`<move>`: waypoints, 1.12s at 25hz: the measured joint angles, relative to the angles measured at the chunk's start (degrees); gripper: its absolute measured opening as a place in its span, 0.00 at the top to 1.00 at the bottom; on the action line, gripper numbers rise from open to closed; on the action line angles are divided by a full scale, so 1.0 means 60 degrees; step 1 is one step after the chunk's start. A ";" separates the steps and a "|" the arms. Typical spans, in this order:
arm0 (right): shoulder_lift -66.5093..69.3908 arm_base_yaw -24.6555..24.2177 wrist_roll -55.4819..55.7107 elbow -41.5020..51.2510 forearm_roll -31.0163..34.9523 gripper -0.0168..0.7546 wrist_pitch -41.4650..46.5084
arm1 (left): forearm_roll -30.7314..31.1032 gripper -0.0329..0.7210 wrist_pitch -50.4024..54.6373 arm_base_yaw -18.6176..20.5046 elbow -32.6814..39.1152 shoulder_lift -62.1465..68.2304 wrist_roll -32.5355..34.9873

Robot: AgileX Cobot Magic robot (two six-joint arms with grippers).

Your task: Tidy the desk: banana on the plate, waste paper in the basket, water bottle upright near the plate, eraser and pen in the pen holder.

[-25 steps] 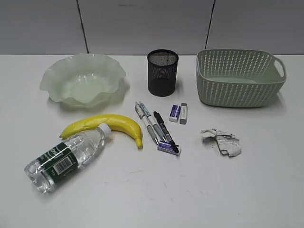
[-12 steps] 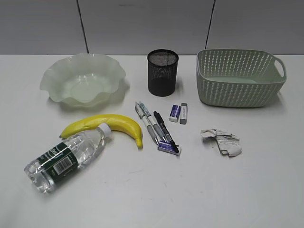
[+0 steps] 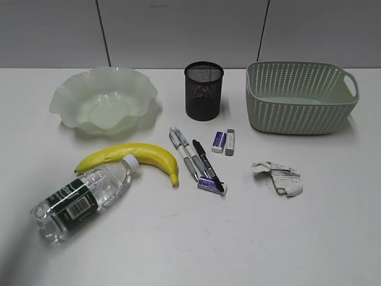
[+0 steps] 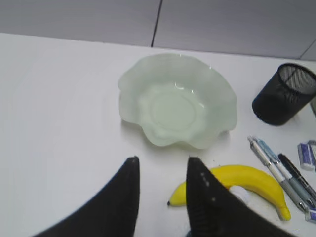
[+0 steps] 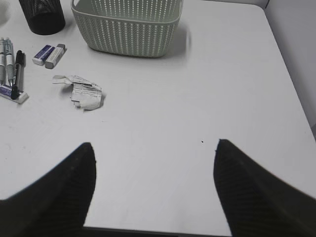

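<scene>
Left gripper [image 4: 163, 170] short of banana [image 4: 247, 180], unseen in exterior view.

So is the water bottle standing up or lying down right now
Lying down. The water bottle rests on its side on the desk, white cap pointing at the banana.

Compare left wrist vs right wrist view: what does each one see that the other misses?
Left wrist only: the plate, the banana, and the left gripper, partly open over the desk. Right wrist only: the basket, the waste paper, and the right gripper, open wide. Both: the pen holder, the pens and the erasers.
</scene>
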 joint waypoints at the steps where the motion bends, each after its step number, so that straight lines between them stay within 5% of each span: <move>1: 0.0000 0.0000 0.0000 0.0000 0.0000 0.22 0.0000 | -0.0010 0.64 0.0041 -0.0179 -0.0271 0.0712 0.0085; 6: 0.0000 0.0000 0.0000 0.0000 0.0000 0.22 0.0000 | -0.0583 0.64 0.0923 -0.1342 -0.2258 0.3734 0.0247; 13: 0.0000 0.0000 0.0000 0.0000 0.0000 0.22 0.0000 | -0.2981 0.64 0.2829 -0.2294 -0.4914 0.7026 0.0247; 20: 0.0000 0.0000 0.0000 0.0000 0.0000 0.22 0.0000 | -0.3175 0.62 0.4326 -0.2869 -0.7028 0.9228 -0.0391; 28: 0.0000 0.0000 0.0000 0.0000 0.0000 0.22 0.0000 | -0.2992 0.39 0.5202 -0.3319 -0.8139 1.1072 -0.2518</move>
